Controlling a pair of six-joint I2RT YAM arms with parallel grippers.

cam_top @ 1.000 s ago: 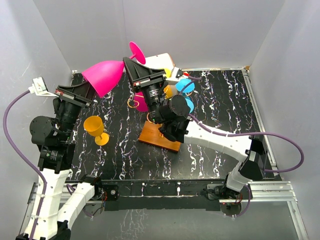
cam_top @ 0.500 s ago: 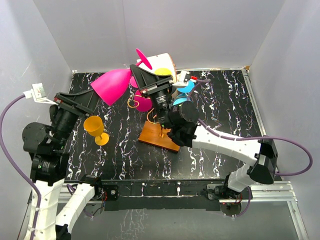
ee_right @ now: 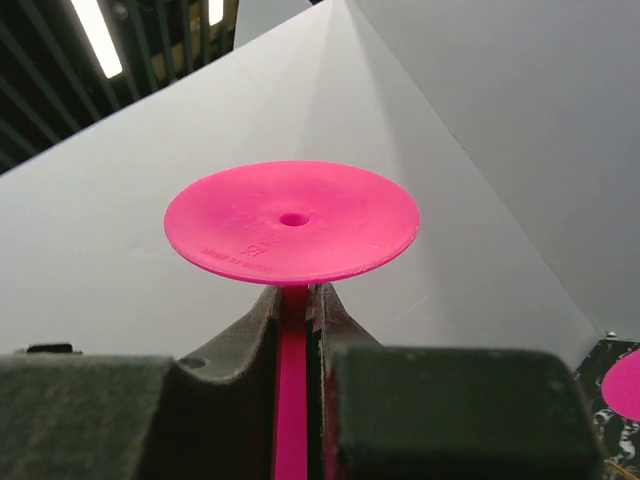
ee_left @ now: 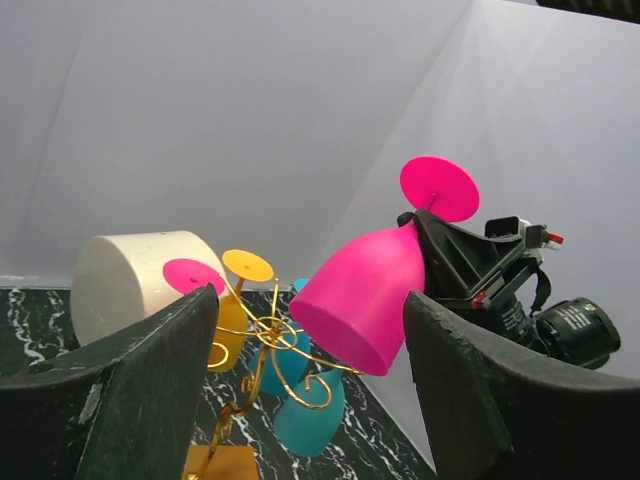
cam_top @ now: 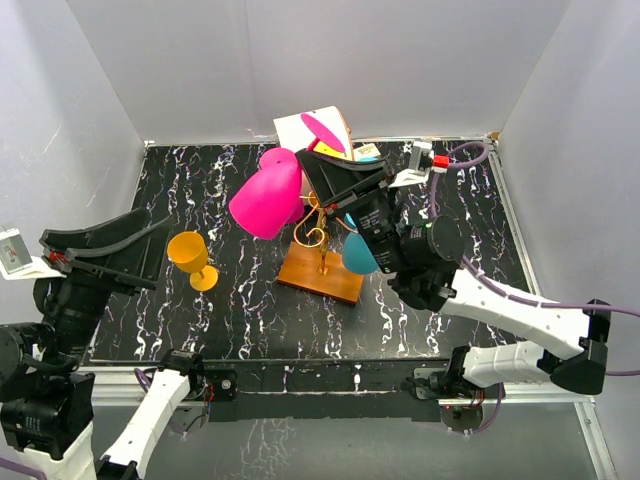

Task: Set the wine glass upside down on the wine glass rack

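We see the right pincer (ee_right: 295, 300) pinching the stem of the pink wine glass (cam_top: 265, 200) just under its foot (ee_right: 292, 220). The foot is uppermost, and the bowl is tilted down and away towards eight o'clock of the jaws in the overhead view. The glass hangs in the air beside the top of the wine glass rack (cam_top: 318, 228), whose gold scrolls sit at about six o'clock of the pincer, close under it. We cannot tell whether the bowl brushes the wire.

We judge the job partly done. The glass is lifted, turned foot-up and brought to the rack, but it is not yet seated on a scroll arm. What is left is to slip the stem into a free arm, level the glass and let go. A teal glass (cam_top: 356, 255) already hangs on the rack's four o'clock side.

The left pincer (cam_top: 145, 248) stands spread and holds nothing, well apart at eight o'clock. An orange goblet (cam_top: 190, 255) stands upright on the table between it and the rack.
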